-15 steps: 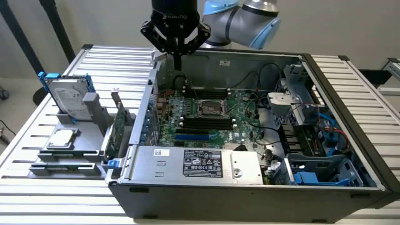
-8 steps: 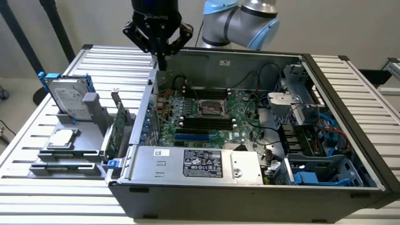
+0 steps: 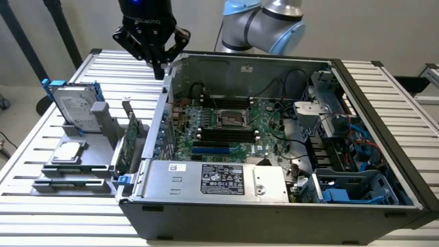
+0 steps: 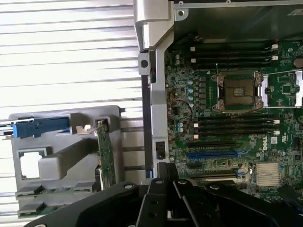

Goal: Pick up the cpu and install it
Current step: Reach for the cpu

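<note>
Fingers (image 3: 157,63) of the gripper (image 3: 159,73) pressed together on nothing, poised just beside the far corner of the open computer case (image 3: 288,220). We find the cpu (image 3: 67,152) lying flat in its pocket on the grey holder (image 3: 103,154), at the exterior view's left and well apart from the gripper. The hard drive (image 3: 72,110) stands upright behind it and the green card (image 3: 127,146) stands on edge between it and the case. The socket (image 3: 230,119) sits mid-motherboard and appears unoccupied. We judge the step in hand to be the approach to the chip. To do it well, the jaws should spread before any descent, come down square to the chip's edges, and take two opposite sides so that it stays level. A tilted grip risks a skewed seating, and the neighbouring drive and card leave little room for a slanted path
</note>
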